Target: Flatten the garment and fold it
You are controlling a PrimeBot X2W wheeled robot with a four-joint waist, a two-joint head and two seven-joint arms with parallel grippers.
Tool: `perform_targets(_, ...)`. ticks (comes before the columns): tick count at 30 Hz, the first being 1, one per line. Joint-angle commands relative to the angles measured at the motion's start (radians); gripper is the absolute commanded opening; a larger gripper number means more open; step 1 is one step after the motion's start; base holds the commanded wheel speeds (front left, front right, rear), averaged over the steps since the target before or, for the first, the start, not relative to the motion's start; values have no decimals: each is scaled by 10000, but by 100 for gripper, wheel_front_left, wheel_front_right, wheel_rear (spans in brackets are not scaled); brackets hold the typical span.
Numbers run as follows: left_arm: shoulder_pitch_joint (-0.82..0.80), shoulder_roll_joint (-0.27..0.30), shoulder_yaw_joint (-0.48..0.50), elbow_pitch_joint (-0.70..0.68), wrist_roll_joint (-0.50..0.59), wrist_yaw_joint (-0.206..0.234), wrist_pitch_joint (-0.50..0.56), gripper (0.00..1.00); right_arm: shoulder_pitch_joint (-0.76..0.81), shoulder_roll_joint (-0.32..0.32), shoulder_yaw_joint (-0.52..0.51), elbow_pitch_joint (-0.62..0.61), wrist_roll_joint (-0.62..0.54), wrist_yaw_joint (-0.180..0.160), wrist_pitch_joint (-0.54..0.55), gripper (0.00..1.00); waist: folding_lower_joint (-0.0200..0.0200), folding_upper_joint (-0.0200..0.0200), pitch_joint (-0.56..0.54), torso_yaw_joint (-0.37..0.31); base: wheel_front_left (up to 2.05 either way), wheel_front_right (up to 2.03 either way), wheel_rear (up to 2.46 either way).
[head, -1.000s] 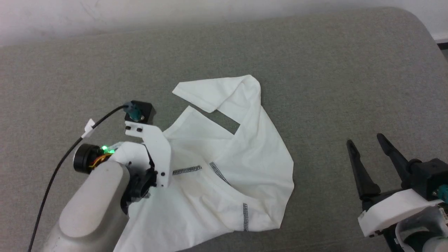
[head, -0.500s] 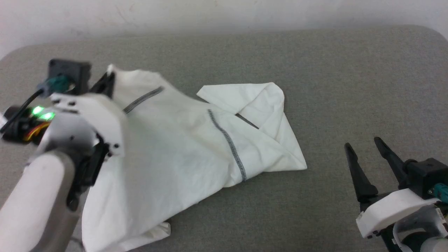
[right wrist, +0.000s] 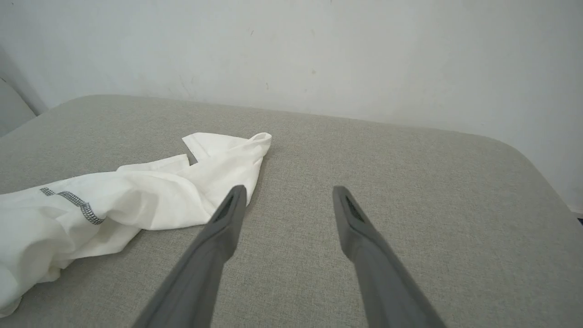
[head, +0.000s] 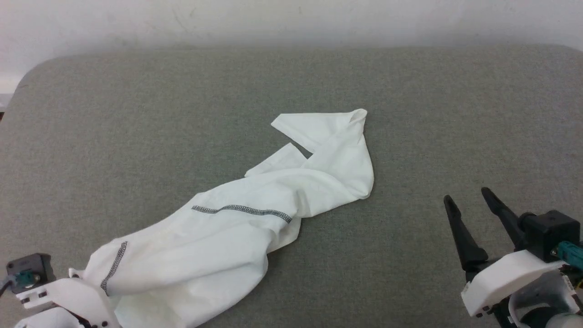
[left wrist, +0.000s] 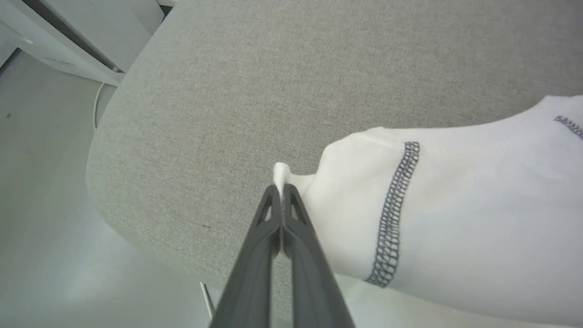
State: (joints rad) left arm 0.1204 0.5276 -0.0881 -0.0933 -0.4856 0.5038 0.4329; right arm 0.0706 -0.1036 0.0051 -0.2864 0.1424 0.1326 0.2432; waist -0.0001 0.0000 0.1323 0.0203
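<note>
The head view gives the overall layout. The large white thin-fabric T-shirt (head: 237, 232) lies bunched in a long diagonal band on the grey woven-textile padded surface (head: 114, 114). The band runs from the lower left corner of that view up to a folded, pointed end near the centre. Two short runs of dark grey zigzag stitching (head: 241, 210) cross the cloth, which is soft, creased and unflattened.

The left wrist view adds the grip detail. The left gripper (left wrist: 282, 193) has its two long dark tapered fingers pressed together, pinching a small tuft of the T-shirt's edge at the tips, just beside a stitched hem. Beyond the rounded corner of the padded surface lies a pale smooth floor (left wrist: 41, 205).

The right wrist view looks along the surface. The right gripper (right wrist: 289, 189) has its fingers spread wide and holds nothing. It points across bare textile toward a plain white wall (right wrist: 319, 54), with the pointed end of the T-shirt to its left. In the head view this gripper sits at the lower right, well apart from the cloth.
</note>
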Motion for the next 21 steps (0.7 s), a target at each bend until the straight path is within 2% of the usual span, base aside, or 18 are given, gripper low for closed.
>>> perform_targets(1,1,-148,-20,187,-71,-33,-194,87,-55,-57,52,50,87,-19,50,100,1,0,-78,-33,0,0,0)
perform_targets(2,-62,-211,-26,249,-24,-73,-467,100,-68,-83,89,82,113,-19,71,100,1,0,-125,-59,0,0,0)
perform_targets(10,-398,-351,-49,-89,646,-422,-2888,100,-9,-388,226,551,311,-19,215,100,1,0,-560,-70,0,0,0)
perform_targets(15,-401,-383,-164,-640,920,-458,-3545,100,-539,-913,803,1529,628,-19,756,100,1,0,-548,26,0,0,0)
perform_targets(21,-758,-572,-485,-1131,1118,-451,-3759,100,-2551,-1643,2133,3668,1456,-19,1718,100,1,0,-85,458,0,0,0)
